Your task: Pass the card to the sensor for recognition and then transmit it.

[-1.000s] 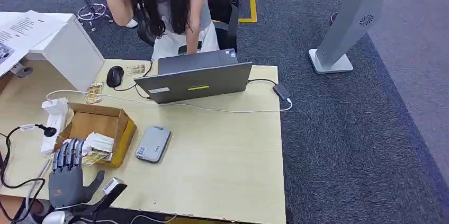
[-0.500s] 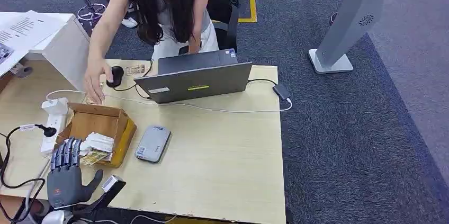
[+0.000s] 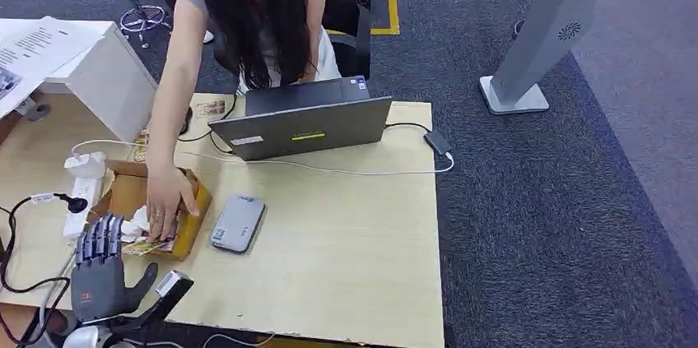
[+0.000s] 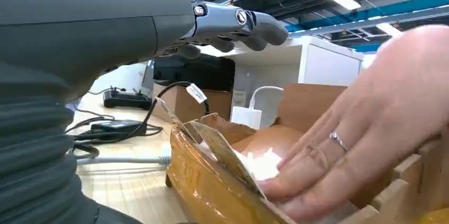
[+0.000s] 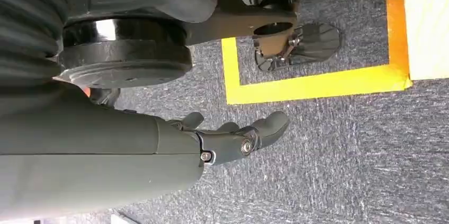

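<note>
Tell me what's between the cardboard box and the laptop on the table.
In the head view, a grey flat sensor lies on the table beside the cardboard box, and a white cable runs across in front of the laptop.

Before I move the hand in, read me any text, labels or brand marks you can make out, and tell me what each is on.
None can be read.
Sheets of paper on the white box: printed lines, too small.
Laptop: a white sticker and a yellow-green strip, both blurred.
Grey sensor: small corner label, too small.
Cable tag: blank or blurred.
</note>
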